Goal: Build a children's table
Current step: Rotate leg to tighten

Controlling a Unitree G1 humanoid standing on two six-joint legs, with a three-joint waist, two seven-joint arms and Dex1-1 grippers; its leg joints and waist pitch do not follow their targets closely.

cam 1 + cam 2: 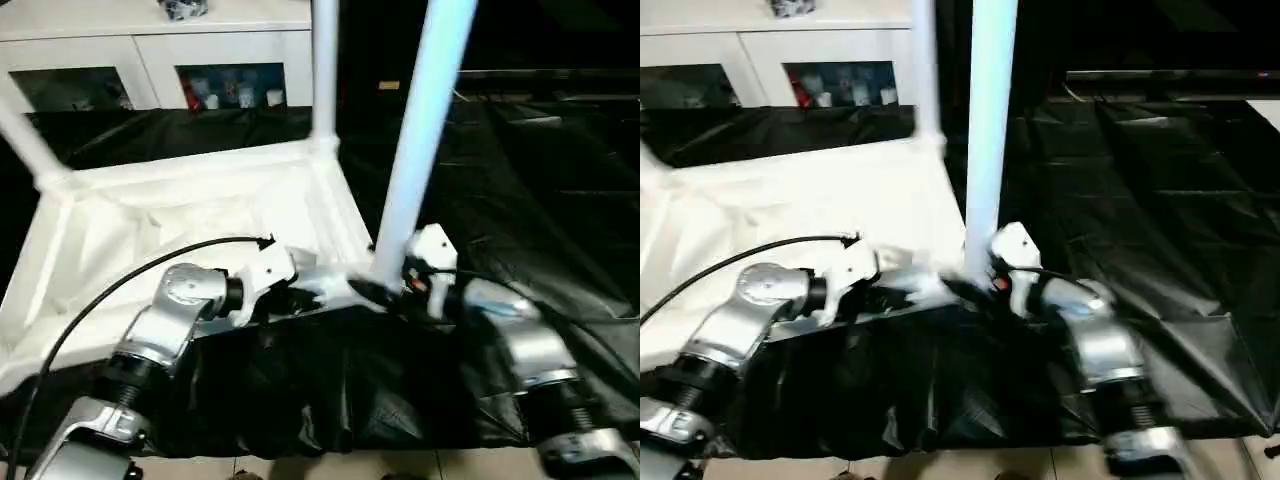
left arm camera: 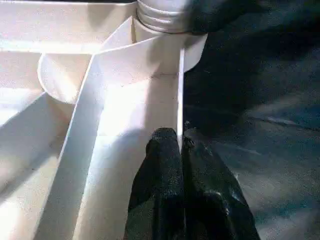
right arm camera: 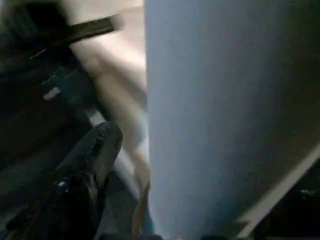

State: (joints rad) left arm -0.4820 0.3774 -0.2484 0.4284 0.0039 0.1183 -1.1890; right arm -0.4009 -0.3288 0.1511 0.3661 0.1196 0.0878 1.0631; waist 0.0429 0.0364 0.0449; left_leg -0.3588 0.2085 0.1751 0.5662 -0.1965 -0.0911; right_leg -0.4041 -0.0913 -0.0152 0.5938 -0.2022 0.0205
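Left eye view has the tabletop [image 1: 200,215] lying upside down on a black sheet [image 1: 540,180], ribbed underside up, with three legs counted standing in its corner sockets: the near leg [image 1: 420,140] just beside both grippers, a far leg [image 1: 324,70] beyond them at the next corner, and a third leg [image 1: 25,140] leaning off at the far corner on the left arm's side.

The left gripper [image 2: 180,145] is pinched together on the tabletop's thin side wall; in the left wrist view its two black fingers [image 2: 160,170] sit one on each side of that wall, touching it. Straight ahead of these fingertips, along the same wall, is the round corner socket [image 2: 160,35] with the flared base of the near leg seated in it.

The right gripper [image 1: 395,290] reaches to the foot of the near leg from the other side. In the right wrist view one black finger [image 3: 97,150] lies just beside the pale tube of the leg, with a gap between them; the gripper's fingers are apart.

Two silver forearms show, one on each side of the near corner. A black cable [image 1: 110,290] arcs over the left arm. Beyond the tabletop, well away from both grippers, stands one white cabinet [image 1: 150,60] with glass doors.
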